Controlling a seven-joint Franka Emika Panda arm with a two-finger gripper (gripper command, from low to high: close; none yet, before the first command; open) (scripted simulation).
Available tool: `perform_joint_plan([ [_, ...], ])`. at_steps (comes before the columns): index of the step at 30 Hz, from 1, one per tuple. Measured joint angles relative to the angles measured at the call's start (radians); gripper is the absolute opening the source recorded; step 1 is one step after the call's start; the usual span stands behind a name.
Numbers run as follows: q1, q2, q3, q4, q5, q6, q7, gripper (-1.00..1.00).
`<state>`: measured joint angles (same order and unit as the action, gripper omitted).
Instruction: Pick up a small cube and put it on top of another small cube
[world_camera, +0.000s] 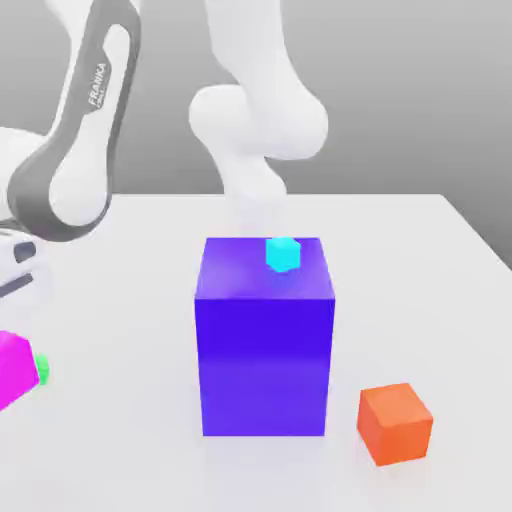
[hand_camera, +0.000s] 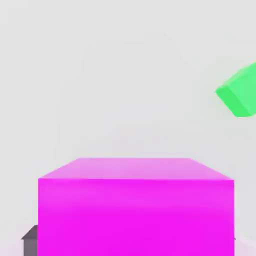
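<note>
We see the magenta cube (world_camera: 14, 370) at the lower left of the exterior view, cut off by the frame's edge. In the hand view our end effector (hand_camera: 135, 245) is closed on this cube, which sits between its two fingers, one against each side. We cannot tell whether the cube touches the counter (world_camera: 400, 265) or is raised off it.

Just beside the magenta cube in the exterior view, we see a small part of a green block (world_camera: 42, 369), the rest hidden behind the magenta one. The hand view shows it apart from the magenta cube and turned at an angle to it.

Near the middle of the exterior view stands a large blue block (world_camera: 264, 350), upright on the counter. On its top face, toward the far edge, rests a small cyan cube (world_camera: 283, 254). At the lower right of the frame we find an orange cube (world_camera: 395, 424), turned slightly, on the counter and apart from the blue block. Our white and grey arm (world_camera: 75, 150) comes down along the exterior view's upper left.
</note>
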<state>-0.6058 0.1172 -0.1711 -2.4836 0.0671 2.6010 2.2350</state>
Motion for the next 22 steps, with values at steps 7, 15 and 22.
perform_joint_plan([
  [7, -0.092, -0.011, -0.037, -0.14, -0.015, 0.129, 0.153, -1.0],
  [15, -0.112, 0.078, -0.005, -0.138, 0.038, 0.214, 0.116, 1.0],
  [22, -0.107, -0.072, -0.029, -0.146, -0.048, 0.073, 0.179, 1.0],
])
